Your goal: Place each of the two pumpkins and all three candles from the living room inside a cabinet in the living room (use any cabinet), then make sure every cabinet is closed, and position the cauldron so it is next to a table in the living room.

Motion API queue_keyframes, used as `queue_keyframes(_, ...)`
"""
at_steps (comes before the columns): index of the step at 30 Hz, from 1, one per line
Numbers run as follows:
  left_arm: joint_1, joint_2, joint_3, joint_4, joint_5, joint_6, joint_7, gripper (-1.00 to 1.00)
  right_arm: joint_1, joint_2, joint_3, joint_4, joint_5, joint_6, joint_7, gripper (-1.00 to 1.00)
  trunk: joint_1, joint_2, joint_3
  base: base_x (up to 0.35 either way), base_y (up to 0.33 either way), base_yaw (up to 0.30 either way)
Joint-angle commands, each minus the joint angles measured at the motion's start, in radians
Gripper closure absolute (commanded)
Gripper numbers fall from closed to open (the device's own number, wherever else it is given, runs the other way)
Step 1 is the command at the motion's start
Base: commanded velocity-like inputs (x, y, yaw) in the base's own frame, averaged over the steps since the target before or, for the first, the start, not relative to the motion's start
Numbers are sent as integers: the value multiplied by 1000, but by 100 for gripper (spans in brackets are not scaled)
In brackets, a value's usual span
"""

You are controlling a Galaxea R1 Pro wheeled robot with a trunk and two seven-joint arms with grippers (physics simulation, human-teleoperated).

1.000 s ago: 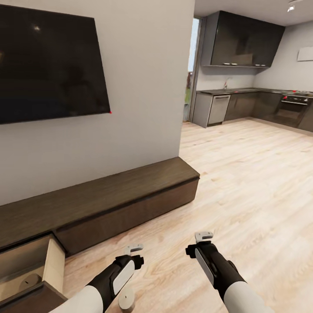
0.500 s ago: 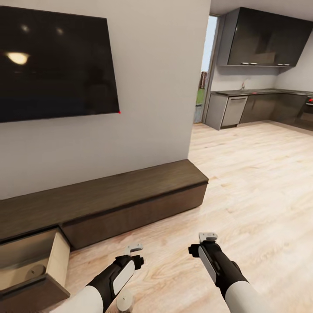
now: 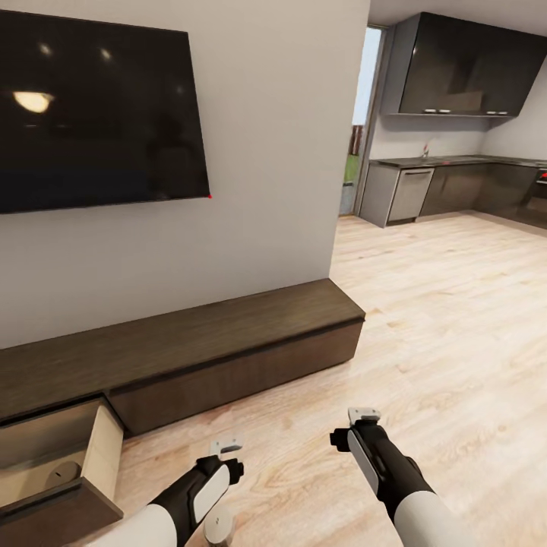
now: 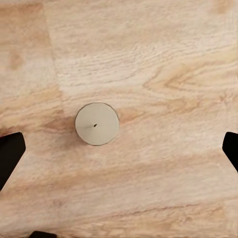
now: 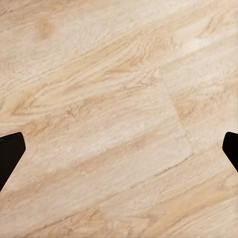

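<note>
Left hand [image 4: 119, 144] spread wide, hanging straight over a candle [image 4: 96, 123] upright on the floor, lined up for a top-down pick. Right hand [image 5: 119, 144] apart, empty. Cabinet [image 3: 228, 357] drawer [image 3: 95, 456] open alongside, one candle [image 3: 61, 476] inside.

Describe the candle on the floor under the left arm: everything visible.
The short grey-beige cylindrical candle stands upright on the pale wood-plank floor, touched by nothing else. From the left wrist view its flat, pale round top faces the camera, with a tiny dark wick dot at the centre; it looks matte and waxy. It sits between the open left gripper's dark fingertips, nearer one of them and clear of both. In the head view it peeks out beside the left forearm.
</note>
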Motion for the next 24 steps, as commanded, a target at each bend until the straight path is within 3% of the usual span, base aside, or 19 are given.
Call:
queue_keyframes(1, -1, 2, -7, 24, 8, 2, 3, -100, 0, 0, 4, -2, -11, 3, -8, -100, 0, 0, -1, 0, 0, 0)
queue_keyframes(6, -1, 4, -4, 89, 9, -13, -36, -100, 0, 1, 10, -14, -11, 5, -9, -100, 0, 0, -1, 0, 0, 0)
queue_keyframes(11, -2, 7, -3, 111, 8, -74, -63, -100, 23, 2, 12, -160, -12, 35, -8, -100, 0, 0, -1, 0, 0, 0)
queue_keyframes(13, -2, 10, -3, 114, 8, -84, -70, -100, 72, 4, 14, -274, -12, 92, -7, -100, 0, 0, -1, 0, 0, 0)
queue_keyframes(15, -2, 17, -3, 116, 8, -90, -84, -100, 157, 6, 18, -489, -12, 191, -5, -100, 0, 0, -1, 0, 0, 0)
queue_keyframes(17, -2, 19, -2, 116, 9, -93, -89, -100, 210, 7, 28, -631, -12, 256, -4, -100, 0, 0, -1, 0, 0, 0)
queue_keyframes(20, -2, 21, -2, 116, 9, -95, -93, -100, 247, 17, 55, -762, -12, 332, -4, -100, 0, 0, -1, 0, 0, 0)
queue_keyframes(24, -2, 22, -3, 116, 10, -95, -101, -100, 267, 27, 86, -837, -10, 395, -5, -100, 0, 0, -1, 0, 0, 0)
